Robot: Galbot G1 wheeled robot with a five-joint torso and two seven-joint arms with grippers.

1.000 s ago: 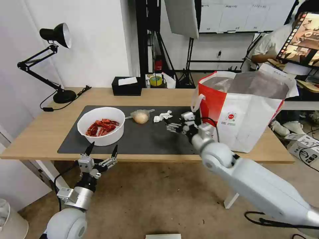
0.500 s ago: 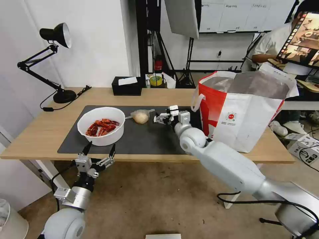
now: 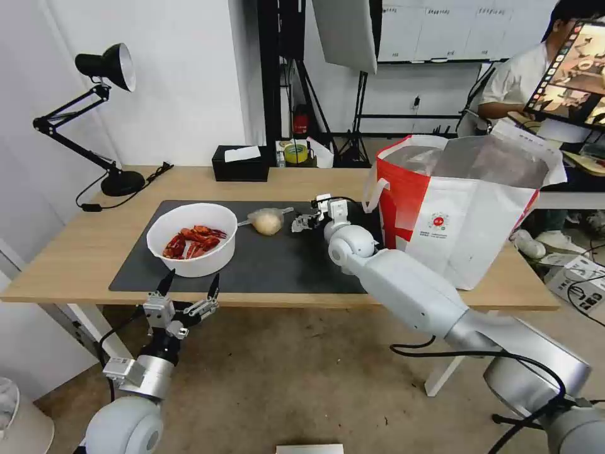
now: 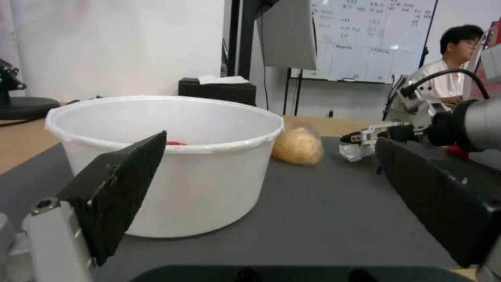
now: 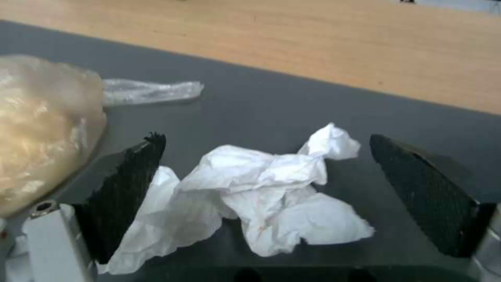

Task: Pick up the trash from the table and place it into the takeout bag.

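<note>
right gripper: jaws wide apart around crumpled tissue, nothing gripped | left gripper: spread, empty, above near table edge

Black desk lamp, black tissue box, yellow tape roll.

Crumpled paper tissue — matt mat

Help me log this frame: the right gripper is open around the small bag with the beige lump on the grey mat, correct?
Not quite. The right gripper is open around the crumpled white tissue on the grey mat, as the right wrist view shows. The small bag with the beige lump lies just beside it.
</note>
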